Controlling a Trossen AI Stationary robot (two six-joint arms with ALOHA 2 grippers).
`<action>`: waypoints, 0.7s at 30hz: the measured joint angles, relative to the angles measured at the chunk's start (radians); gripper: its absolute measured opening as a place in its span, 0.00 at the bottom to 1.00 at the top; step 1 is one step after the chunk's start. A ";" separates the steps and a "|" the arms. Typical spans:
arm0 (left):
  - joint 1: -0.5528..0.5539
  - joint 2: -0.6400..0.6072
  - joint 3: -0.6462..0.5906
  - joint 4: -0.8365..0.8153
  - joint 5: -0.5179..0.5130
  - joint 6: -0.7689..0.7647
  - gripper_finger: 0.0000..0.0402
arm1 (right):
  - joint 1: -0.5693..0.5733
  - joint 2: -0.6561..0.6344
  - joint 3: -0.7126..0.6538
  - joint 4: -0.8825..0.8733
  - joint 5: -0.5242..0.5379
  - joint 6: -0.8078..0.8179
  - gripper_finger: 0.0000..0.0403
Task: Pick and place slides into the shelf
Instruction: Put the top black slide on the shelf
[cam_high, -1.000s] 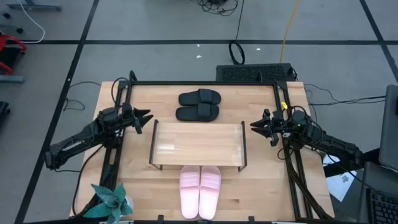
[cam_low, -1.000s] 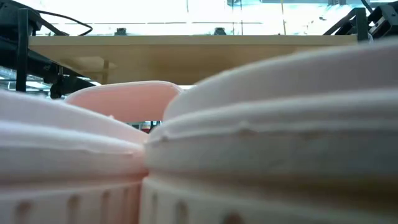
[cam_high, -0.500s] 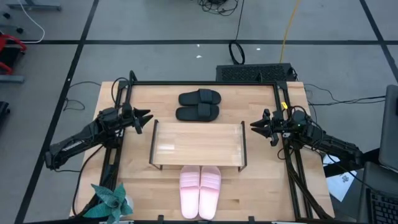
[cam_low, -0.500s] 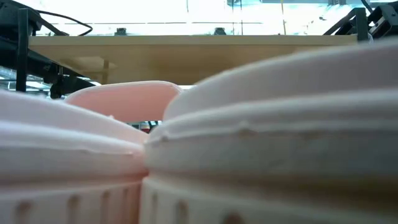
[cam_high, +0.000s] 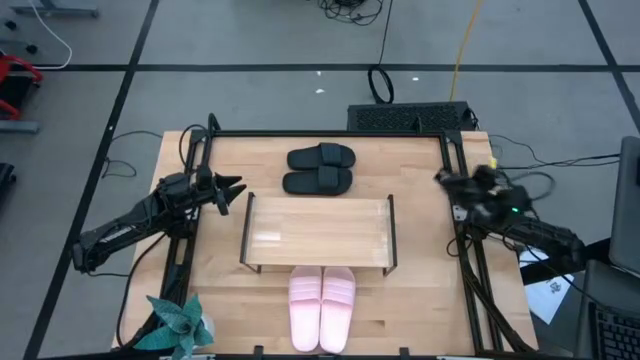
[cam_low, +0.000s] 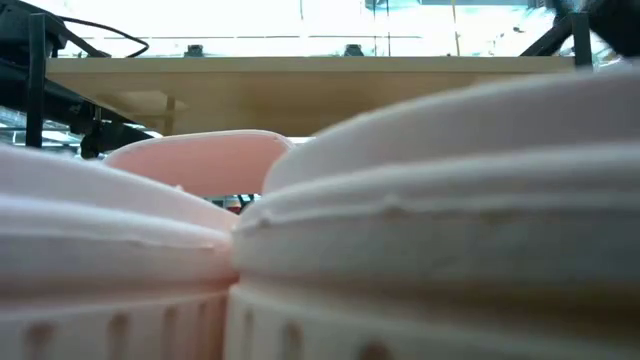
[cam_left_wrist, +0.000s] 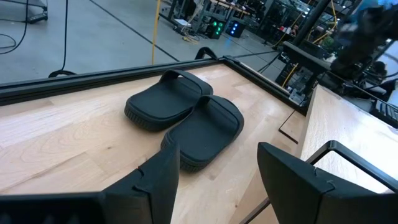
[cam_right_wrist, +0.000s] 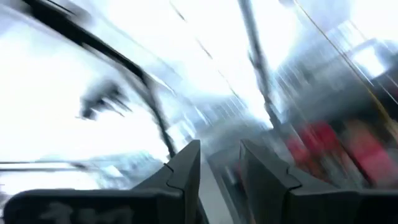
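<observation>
I see the shelf (cam_high: 318, 232) standing at the centre of the surface (cam_high: 420, 290), its light board top bare, so no slide is placed yet. The black slides (cam_high: 320, 170) lie side by side on the far side of the shelf, touching each other; the pink slides (cam_high: 322, 296) lie side by side on the near side, toes toward the shelf, and sit so close to the low camera that they fill its view (cam_low: 400, 230). I judge this layout gives each arm a pair within reach across the shelf. My left hand (cam_high: 232, 190) hovers at the left end of the shelf, near its far corner, pointed inward; the left wrist view shows its fingers (cam_left_wrist: 292, 180) apart with nothing between them, aimed at the black slides (cam_left_wrist: 186, 118), which I judge to be its first pick. My right hand (cam_high: 450, 182) is at the right rail of the surface, blurred in the high view; the right wrist view shows its fingers (cam_right_wrist: 186, 171) apart and empty, looking toward the room rather than at the surface. A small potted plant (cam_high: 180, 322) stands at the near left corner, well apart from the work. I judge the task at its start: all four slides remain off the shelf.
</observation>
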 joint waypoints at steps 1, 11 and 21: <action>0.000 0.000 0.000 0.000 0.000 0.000 0.53 | 0.007 0.004 0.000 0.084 0.008 -0.022 0.26; 0.000 0.000 0.000 0.088 0.001 0.000 0.53 | 0.023 0.023 0.011 0.276 0.149 -0.293 0.26; 0.000 0.000 0.000 0.432 0.023 0.015 0.53 | 0.023 0.205 0.102 0.255 0.505 -0.414 0.26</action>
